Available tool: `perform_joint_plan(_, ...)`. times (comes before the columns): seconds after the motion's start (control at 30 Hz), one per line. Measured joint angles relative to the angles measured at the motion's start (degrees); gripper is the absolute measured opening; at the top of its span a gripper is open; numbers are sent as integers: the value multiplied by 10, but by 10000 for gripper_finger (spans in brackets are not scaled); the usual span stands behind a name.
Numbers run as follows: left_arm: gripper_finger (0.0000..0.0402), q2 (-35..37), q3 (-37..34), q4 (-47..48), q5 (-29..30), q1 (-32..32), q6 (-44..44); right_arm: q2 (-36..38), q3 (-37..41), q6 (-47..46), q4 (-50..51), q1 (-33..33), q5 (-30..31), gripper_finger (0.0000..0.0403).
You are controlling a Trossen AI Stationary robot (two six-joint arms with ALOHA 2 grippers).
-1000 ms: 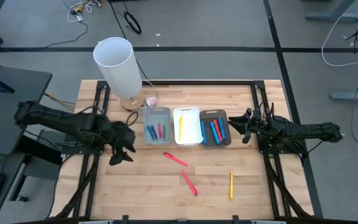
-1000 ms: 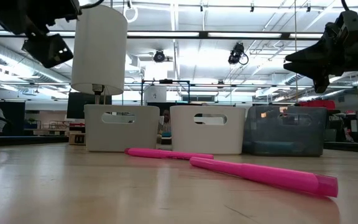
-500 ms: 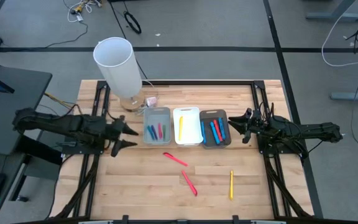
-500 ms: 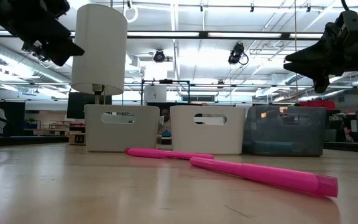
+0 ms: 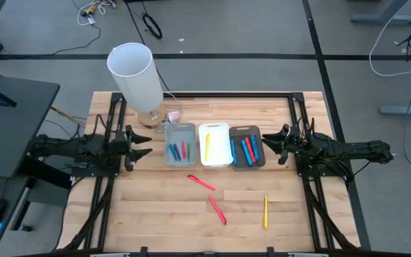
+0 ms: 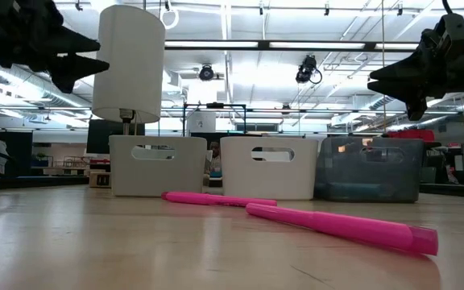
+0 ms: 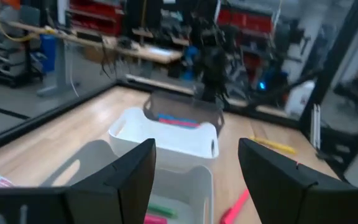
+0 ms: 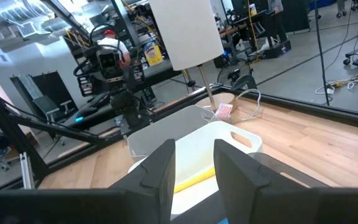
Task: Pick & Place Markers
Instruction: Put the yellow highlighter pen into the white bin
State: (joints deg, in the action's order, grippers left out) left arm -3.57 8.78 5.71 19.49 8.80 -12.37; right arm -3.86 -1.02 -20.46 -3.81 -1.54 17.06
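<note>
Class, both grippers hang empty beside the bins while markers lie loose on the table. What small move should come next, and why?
Probably the open left gripper swings toward the nearest pink marker, which lies loose on the table before the bins.

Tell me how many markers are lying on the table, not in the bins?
3: a pink marker just before the bins, another pink marker nearer the front edge, and a yellow marker to its right. None seem hidden.

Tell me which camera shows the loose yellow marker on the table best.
The high view: the yellow marker lies fully visible on bare wood near the table's front right. The left wrist view catches it blurred beyond the bins. The low and right wrist views do not show it.
</note>
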Motion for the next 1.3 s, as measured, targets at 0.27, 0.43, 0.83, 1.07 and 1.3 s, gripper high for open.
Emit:
perform_joint_plan(0.27, 234, 36, -66, -53, 2, 0, -5, 0, 0, 0, 0, 0, 0, 111)
perform_joint_plan(0.43, 234, 36, -82, -101, 7, 0, 15, 0, 0, 0, 0, 0, 0, 111)
perform_joint_plan(0.83, 234, 26, -83, -102, 23, 1, -3, 0, 0, 0, 0, 0, 0, 111)
perform_joint_plan(1.07, 234, 25, -83, -103, -38, 1, -63, 0, 0, 0, 0, 0, 0, 111)
perform_joint_plan(1.3, 234, 25, -83, -105, -58, 1, -66, 0, 0, 0, 0, 0, 0, 111)
